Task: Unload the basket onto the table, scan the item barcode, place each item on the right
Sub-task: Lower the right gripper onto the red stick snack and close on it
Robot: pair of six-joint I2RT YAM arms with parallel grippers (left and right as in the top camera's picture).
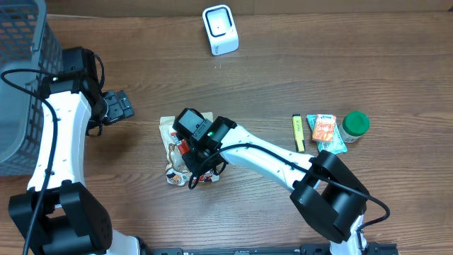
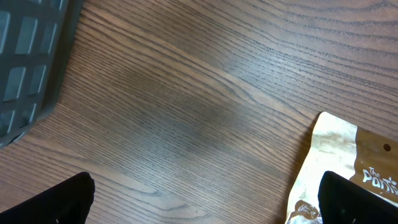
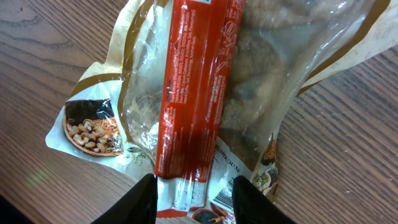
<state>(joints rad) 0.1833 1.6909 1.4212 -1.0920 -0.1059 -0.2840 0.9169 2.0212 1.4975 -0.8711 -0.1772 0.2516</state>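
Firstly, at the far left of the table (image 1: pixel 283 64) stood a grey basket (image 1: pixel 21 85). Just right of it the left claw (image 1: pixel 119 106) hung over bare wood with its jaws spread wide and nothing between them. In its wrist view, only one corner of the bag (image 3: pixel 280 81) showed, at the right edge.

The bag lay flat near the middle of the table. It was clear, with gold edges and a picture of nuts in one corner. On top of it lay the red pack (image 3: pixel 196 87), long and narrow, running along the length of the bag.

The right claw (image 3: pixel 194 199) was low over the bag. Its two fingers (image 3: pixel 140 199) stood apart, one on each side of the lower end of the red pack, so the pack lay between them. The jaws were partly open and not clamped on it. Whether a finger touched the pack's edge, I could not tell.

The white scanner (image 1: pixel 220 30) stood at the back edge, well apart from the bag. Further right lay a yellow stick (image 1: pixel 299 132), an orange packet (image 1: pixel 324 129) and a green-lidded jar (image 1: pixel 355 125), close together.
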